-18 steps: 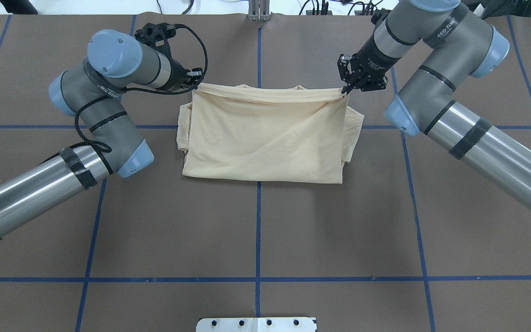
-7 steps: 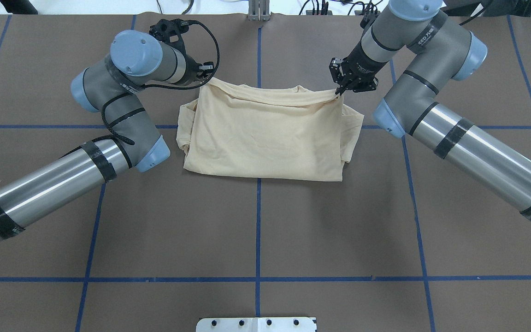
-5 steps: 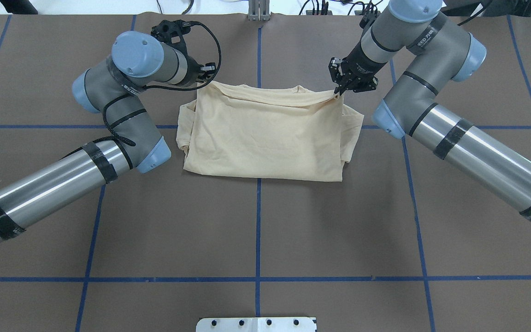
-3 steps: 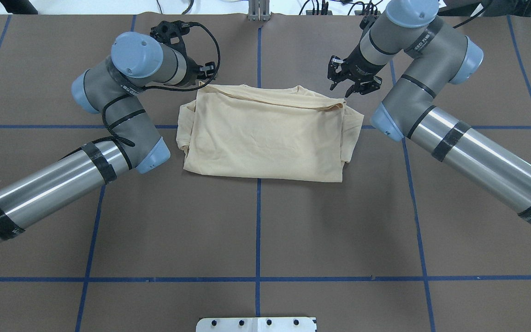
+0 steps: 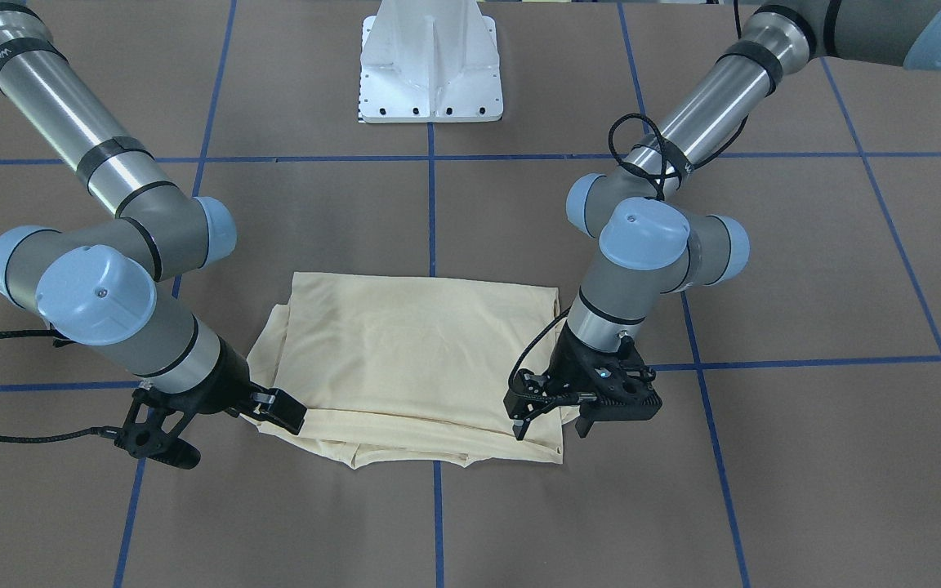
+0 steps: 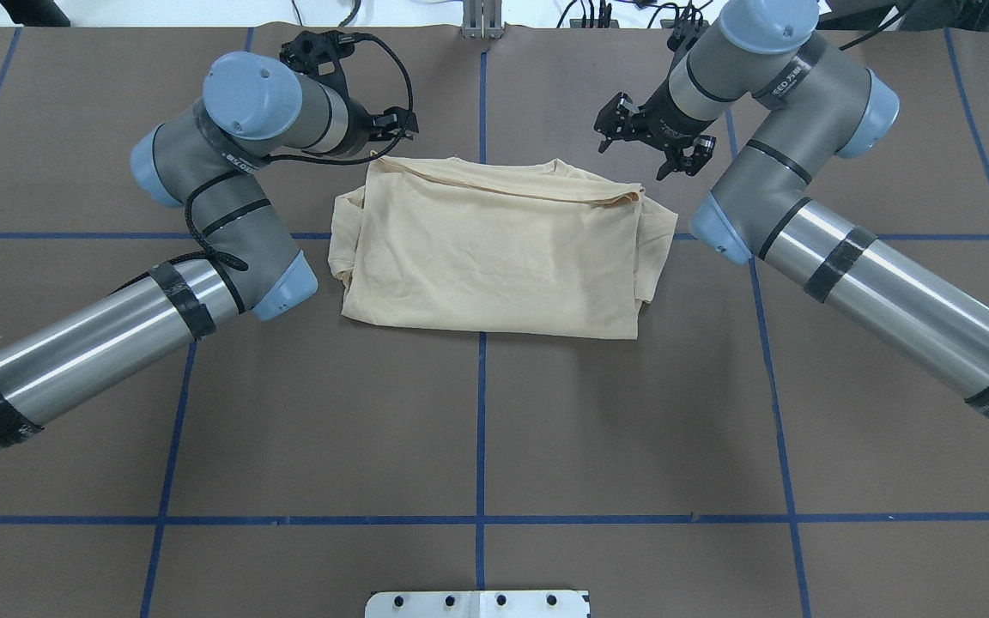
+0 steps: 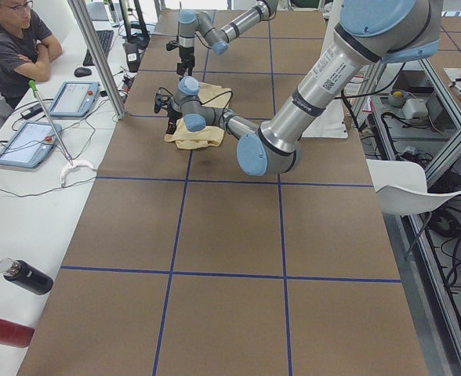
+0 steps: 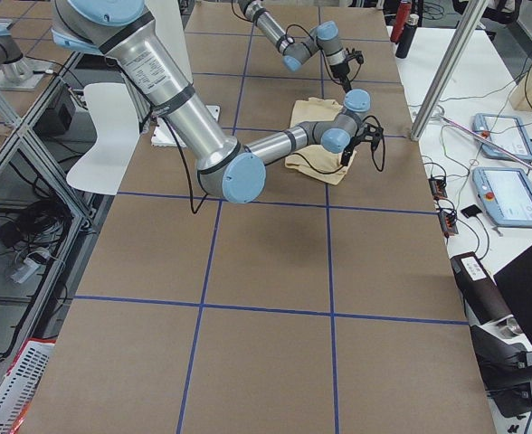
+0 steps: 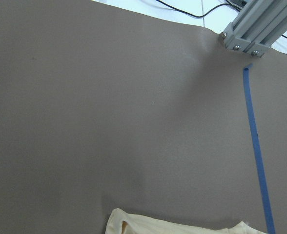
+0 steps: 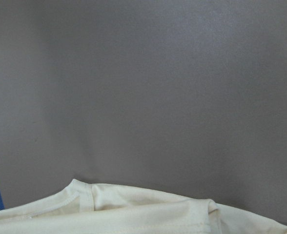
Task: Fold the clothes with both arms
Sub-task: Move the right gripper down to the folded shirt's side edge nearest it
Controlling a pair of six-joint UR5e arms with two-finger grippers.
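T-shirt (image 6: 494, 249), cream and folded flat, lies toward 12 o'clock on the table (image 6: 477, 429), and we hover the left gripper (image 5: 551, 429) at its 11 o'clock corner and the right gripper (image 6: 642, 153) at 1 o'clock, both spread wide and empty, likely so the fold settles.
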